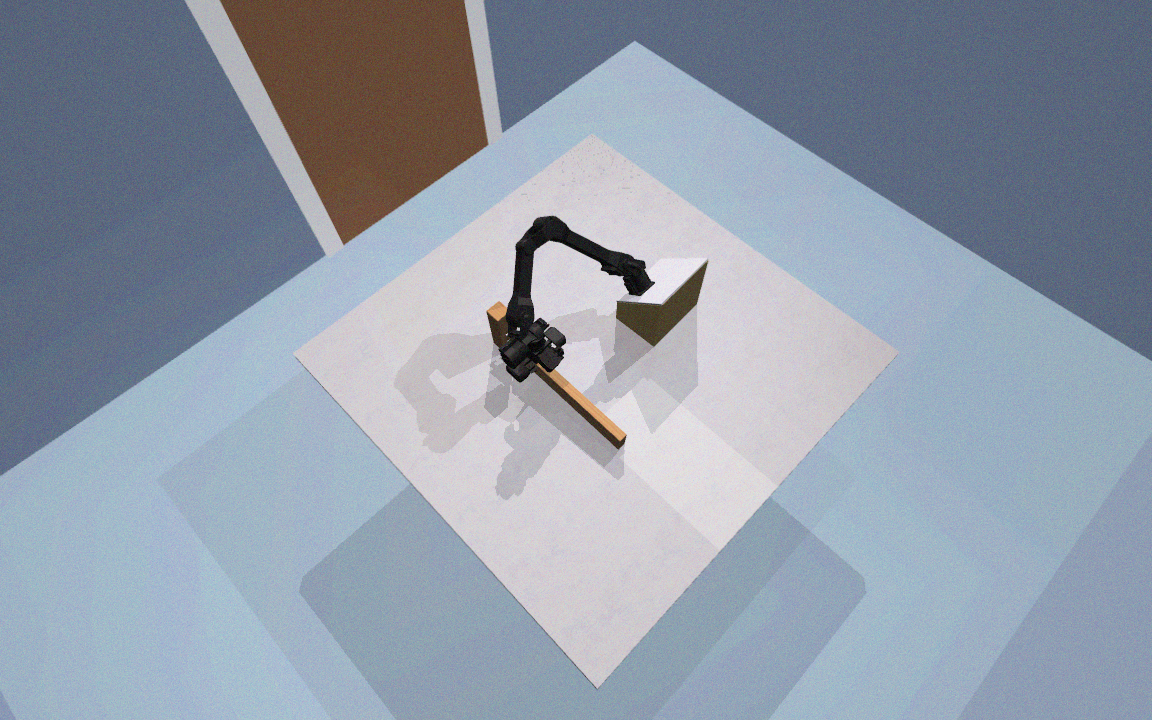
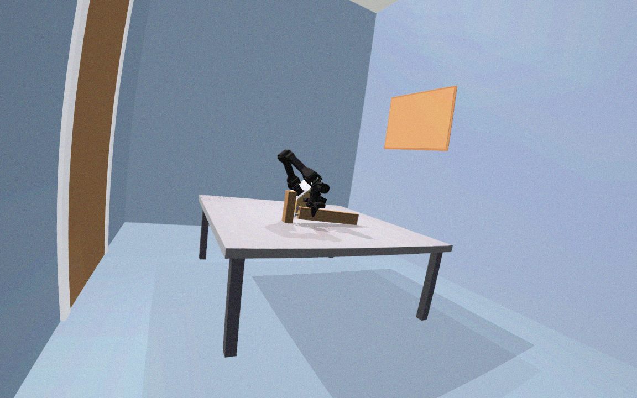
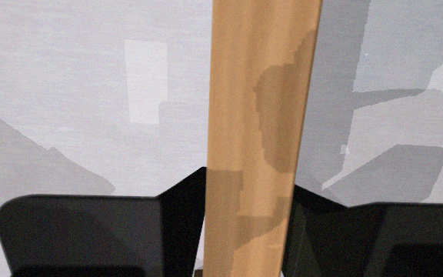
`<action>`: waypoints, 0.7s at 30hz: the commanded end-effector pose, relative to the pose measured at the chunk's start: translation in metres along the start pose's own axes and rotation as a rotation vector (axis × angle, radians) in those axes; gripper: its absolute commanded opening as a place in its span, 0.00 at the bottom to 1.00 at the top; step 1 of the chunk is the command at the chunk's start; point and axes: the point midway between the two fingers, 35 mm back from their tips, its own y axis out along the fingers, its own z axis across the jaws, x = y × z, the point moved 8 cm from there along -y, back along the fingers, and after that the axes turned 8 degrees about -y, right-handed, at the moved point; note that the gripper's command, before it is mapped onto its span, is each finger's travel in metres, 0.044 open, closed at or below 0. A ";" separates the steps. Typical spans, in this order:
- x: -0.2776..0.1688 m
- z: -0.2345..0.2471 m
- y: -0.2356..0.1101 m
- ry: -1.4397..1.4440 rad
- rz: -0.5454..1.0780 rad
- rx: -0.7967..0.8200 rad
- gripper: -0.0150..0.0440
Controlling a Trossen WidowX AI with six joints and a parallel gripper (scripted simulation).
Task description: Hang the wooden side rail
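Observation:
The wooden side rail [image 1: 582,403] [image 2: 340,218] [image 3: 241,115] slopes down slightly from the post side, its far end low at the table top. My gripper [image 1: 533,353] [image 2: 314,211] [image 3: 231,175] is shut on the rail near its hook end, one finger on each side. The headboard post [image 1: 497,312] [image 2: 288,207] stands upright just beyond that end, with a small gap between them in the exterior view. Small metal hook parts [image 2: 296,215] show in this gap. Whether they sit on the pins cannot be told; the slot and pins are hidden.
A block with a white sloped top [image 1: 677,275] [image 2: 304,187] stands on the table [image 1: 598,608] [image 2: 335,251] behind the rail. The arm's base end is at this block, and the arm arches over to the post side.

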 end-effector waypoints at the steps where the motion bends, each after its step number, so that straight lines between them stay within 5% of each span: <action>1: 0.000 -0.001 -0.003 -0.003 -0.001 -0.010 0.25; 21: -0.002 0.000 -0.003 -0.003 -0.001 -0.010 0.25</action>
